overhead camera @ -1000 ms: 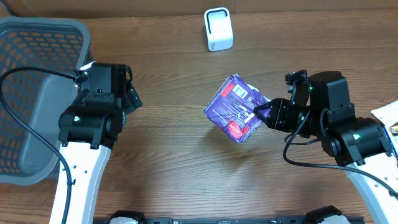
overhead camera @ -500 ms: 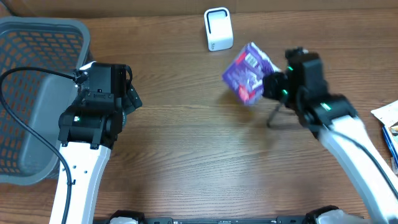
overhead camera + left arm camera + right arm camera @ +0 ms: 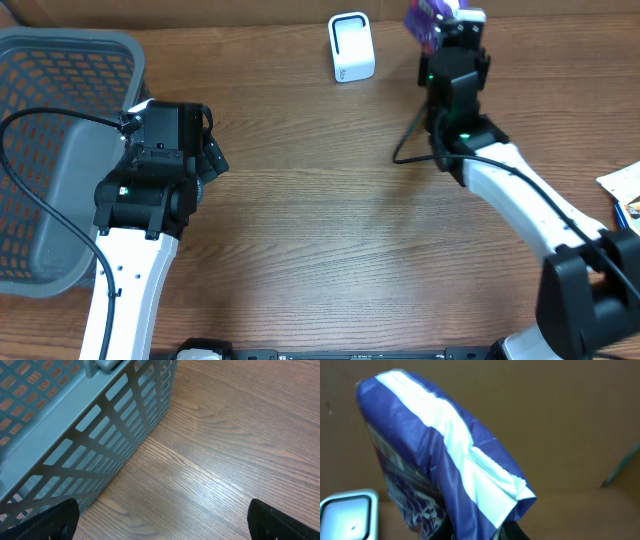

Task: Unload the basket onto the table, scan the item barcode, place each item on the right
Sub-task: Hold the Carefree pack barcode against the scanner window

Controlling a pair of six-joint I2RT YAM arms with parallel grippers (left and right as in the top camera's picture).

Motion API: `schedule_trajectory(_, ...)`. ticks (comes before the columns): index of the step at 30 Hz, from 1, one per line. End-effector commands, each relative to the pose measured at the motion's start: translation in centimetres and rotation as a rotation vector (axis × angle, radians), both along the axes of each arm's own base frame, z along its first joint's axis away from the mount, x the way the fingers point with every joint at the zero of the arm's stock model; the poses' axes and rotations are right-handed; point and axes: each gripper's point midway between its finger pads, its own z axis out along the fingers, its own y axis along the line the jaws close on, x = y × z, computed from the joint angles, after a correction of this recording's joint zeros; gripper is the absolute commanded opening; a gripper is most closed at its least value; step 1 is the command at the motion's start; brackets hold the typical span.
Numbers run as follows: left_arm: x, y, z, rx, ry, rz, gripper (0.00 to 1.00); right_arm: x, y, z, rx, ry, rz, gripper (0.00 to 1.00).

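Observation:
The item is a purple plastic packet (image 3: pixel 428 17) with a white seam, held high at the table's back edge, right of the white scanner box (image 3: pixel 351 47). My right gripper (image 3: pixel 447 28) is shut on its lower end. In the right wrist view the packet (image 3: pixel 435 460) fills the middle, and only the dark fingers (image 3: pixel 512 532) show beneath it. The scanner (image 3: pixel 345 515) sits at the lower left there. No barcode shows in any view. My left gripper (image 3: pixel 167 525) is open over bare wood, beside the grey basket (image 3: pixel 75 435).
The grey mesh basket (image 3: pixel 60 150) fills the left side of the table. Papers (image 3: pixel 625 185) lie at the right edge. A brown cardboard wall (image 3: pixel 570 420) stands behind the table.
My right arm has carried the packet from over mid-table back, to a spot just right of the scanner. The left arm has not moved.

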Motion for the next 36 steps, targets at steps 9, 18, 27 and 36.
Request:
schedule_trajectory(9, 0.0, -0.2, 0.1, -0.009, -0.008, 0.003, 1.00, 3.5, 4.3, -1.7, -0.758, -0.128, -0.052, 0.04)
schedule_trajectory(18, 0.0, -0.2, 0.1, -0.009, -0.008, 0.003, 1.00, 5.8, 7.4, -5.5, -0.968, -0.093, 0.056, 0.04)
schedule_trajectory(27, 0.0, -0.2, 0.1, -0.009, -0.009, 0.003, 0.99, 7.4, 10.4, -8.1, -1.121, -0.079, 0.159, 0.04)
schedule_trajectory(36, 0.0, -0.2, 0.1, -0.009, -0.009, 0.003, 1.00, 7.8, 13.6, -9.5, -1.157, -0.079, 0.255, 0.04)
